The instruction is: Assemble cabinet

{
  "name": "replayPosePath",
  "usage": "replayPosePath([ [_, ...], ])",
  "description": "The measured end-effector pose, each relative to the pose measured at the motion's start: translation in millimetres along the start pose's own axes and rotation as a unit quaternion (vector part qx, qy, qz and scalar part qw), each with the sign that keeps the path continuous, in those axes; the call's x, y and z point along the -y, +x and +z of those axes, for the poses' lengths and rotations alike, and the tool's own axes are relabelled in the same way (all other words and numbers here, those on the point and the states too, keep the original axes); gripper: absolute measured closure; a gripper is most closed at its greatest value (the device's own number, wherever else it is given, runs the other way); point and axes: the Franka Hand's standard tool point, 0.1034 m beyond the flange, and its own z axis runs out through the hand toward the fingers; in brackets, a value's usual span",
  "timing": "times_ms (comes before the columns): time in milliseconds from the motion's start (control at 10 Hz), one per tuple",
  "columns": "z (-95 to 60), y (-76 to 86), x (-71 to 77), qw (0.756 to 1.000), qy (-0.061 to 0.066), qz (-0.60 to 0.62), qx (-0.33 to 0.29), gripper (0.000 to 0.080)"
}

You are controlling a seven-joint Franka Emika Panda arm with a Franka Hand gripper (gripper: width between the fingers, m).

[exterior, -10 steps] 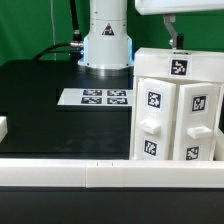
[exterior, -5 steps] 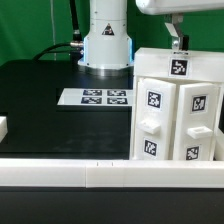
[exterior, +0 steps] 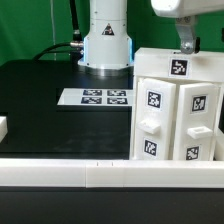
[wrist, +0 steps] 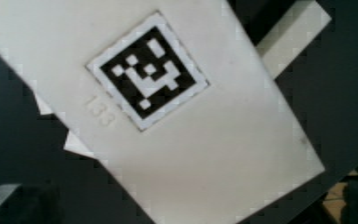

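At the exterior view's right, front of table: cabinet point(exterior: 178, 105) — 1 pc, white plastic, boxy, standing upright on the black table point(exterior: 40, 100). Front shows 2 door/drawer-like panels w/ moulded knobs; 5 tags visible in the exterior view (1 on top, 4 on front). Wrist view shows 1 tag on a white face of it point(wrist: 149, 75), close up.

Handling, est.: rigid, hollow-looking so prob. light for its bulk; smooth plastic, likely slippery; not fragile but could tip or slide if pushed high. Body too broad for a two-finger pinch — take a thin edge, e.g. the top panel rim.

Gripper point(exterior: 187, 45): 1, directly above cabinet top, near it; only a dark finger shows, contact unclear — claw fully open.

Other: marker board point(exterior: 96, 97), 1, flat, 4 tags, well apart from cabinet. Small white piece point(exterior: 3, 128) at left edge, 1, unidentified.
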Motion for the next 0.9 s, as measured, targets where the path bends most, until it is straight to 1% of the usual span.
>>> replayPosePath([
  [100, 1.0, -1.6, -0.3, 0.999, -0.003, -0.051, 0.005, 0.0002],
  [300, 3.3, -5.1, -1.1, 0.993, -0.002, -0.121, 0.007, 0.0002],
  [500, 4.1, -7.9, -3.3, 0.980, -0.001, -0.199, 0.009, 0.0002],
  [700, 5.1, -9.3, -3.6, 0.979, -0.004, -0.205, 0.015, 0.0002],
  [900, 11.2, -14.4, -0.9, 0.979, 0.000, -0.205, 0.019, 0.0002],
])
